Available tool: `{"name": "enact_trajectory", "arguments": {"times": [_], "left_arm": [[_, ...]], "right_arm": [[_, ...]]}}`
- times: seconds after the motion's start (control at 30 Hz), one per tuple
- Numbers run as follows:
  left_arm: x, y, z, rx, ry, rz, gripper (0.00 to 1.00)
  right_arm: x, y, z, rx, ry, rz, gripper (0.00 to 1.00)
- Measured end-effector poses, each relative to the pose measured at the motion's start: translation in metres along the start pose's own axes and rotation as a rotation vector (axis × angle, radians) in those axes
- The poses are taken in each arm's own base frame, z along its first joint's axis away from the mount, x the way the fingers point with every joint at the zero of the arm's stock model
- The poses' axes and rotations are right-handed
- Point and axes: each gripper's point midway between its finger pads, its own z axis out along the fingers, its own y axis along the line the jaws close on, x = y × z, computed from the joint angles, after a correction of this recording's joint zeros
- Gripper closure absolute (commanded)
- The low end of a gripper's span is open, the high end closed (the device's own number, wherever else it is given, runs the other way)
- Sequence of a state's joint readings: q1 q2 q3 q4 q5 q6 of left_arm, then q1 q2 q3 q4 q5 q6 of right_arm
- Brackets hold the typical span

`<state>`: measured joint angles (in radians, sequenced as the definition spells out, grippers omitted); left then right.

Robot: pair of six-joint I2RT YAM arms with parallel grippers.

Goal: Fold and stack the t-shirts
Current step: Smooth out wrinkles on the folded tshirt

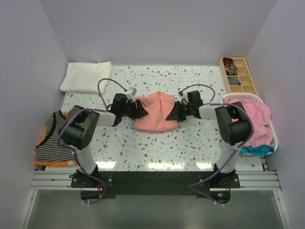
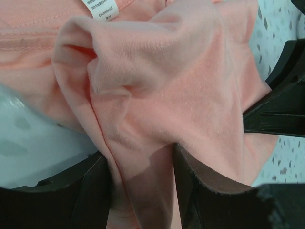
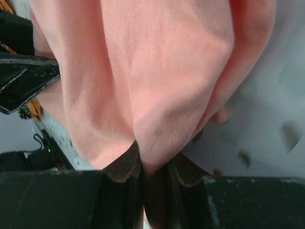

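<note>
The salmon-pink t-shirt [image 1: 155, 112] is soft, matt jersey cloth with a fine knit grain (close up, faint ribs run along it). Its neck label [image 2: 101, 8] is a smooth white printed tape. The fingers [image 3: 95, 200] are matt black plastic. Their brown pads [image 3: 121, 167] look rubbery with ragged edges, though the blur leaves that unsure. The table [image 1: 190, 143] has a speckled, stone-like top, polished enough to glare near the bare metal rail [image 1: 152, 177]. The basket [image 1: 243, 97] is white plastic, the compartment tray [image 1: 223, 76] pale wood.
</note>
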<state>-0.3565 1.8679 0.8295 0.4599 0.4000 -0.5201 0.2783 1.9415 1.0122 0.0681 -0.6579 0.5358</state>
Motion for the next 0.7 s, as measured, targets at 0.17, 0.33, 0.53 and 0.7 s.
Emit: {"name": "enact_trajectory", "arguments": {"times": [0.17,0.33,0.53,0.7], "left_arm": [[0.049,-0.028,-0.037,0.011,0.078,0.005,0.16],[0.063,-0.026,-0.075,-0.069,0.085,0.004,0.0],[0.047,-0.02,-0.101,-0.178,0.03,0.017,0.0],[0.038,-0.013,-0.099,-0.224,0.019,0.044,0.0]], "right_arm": [[0.068,0.008,-0.03,0.056,0.037,0.008,0.46],[0.068,0.014,-0.078,0.171,-0.064,-0.066,0.36],[0.026,0.032,-0.119,0.273,-0.239,-0.2,0.35],[0.005,0.018,-0.108,0.345,-0.251,-0.204,0.36]]}}
